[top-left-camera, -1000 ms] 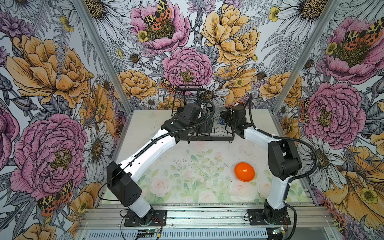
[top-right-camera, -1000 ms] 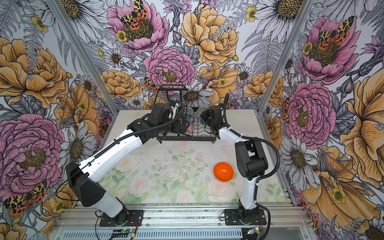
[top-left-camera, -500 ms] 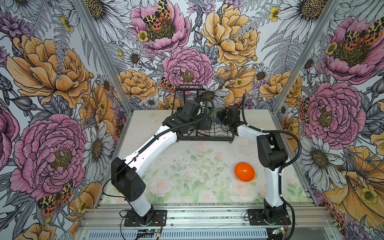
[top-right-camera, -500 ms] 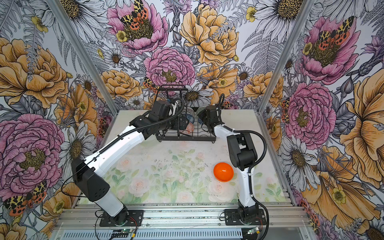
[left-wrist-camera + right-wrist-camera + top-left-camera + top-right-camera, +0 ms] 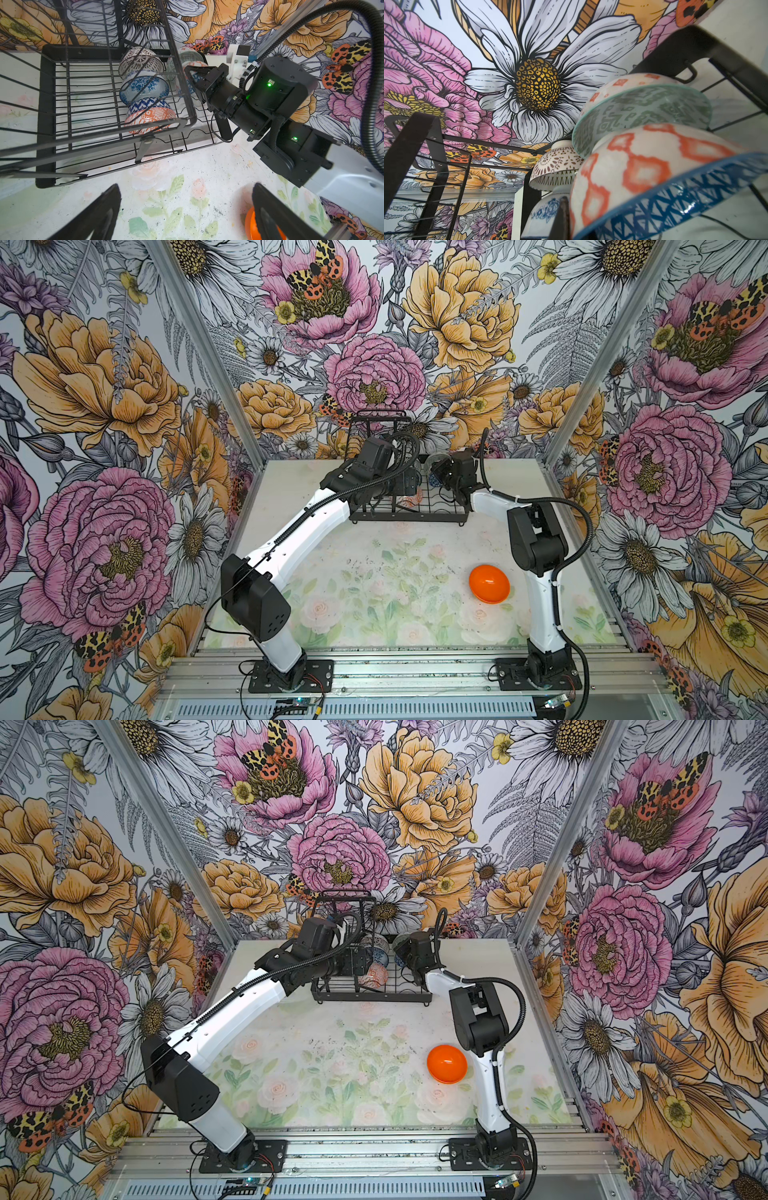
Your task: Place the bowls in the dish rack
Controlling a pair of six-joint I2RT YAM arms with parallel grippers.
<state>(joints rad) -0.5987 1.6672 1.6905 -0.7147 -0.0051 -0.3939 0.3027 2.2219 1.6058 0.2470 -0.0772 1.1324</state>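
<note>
My right gripper (image 5: 188,69), upper middle of the left wrist view, is pinched thin on what looks like the rim of the blue-rimmed bowl (image 5: 654,176), propped against other bowls in the dish rack (image 5: 47,116). A careless release could tip the row. My left gripper (image 5: 186,186) gapes wide and empty. The orange bowl (image 5: 489,584) waits lower right, partly behind one finger.

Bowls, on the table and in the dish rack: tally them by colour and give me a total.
Plain orange bowl: 1
Orange-and-blue patterned bowl: 2
Blue floral bowl: 1
Dark-and-white bowl: 1
Grey-green patterned bowl: 1
Total: 6
</note>
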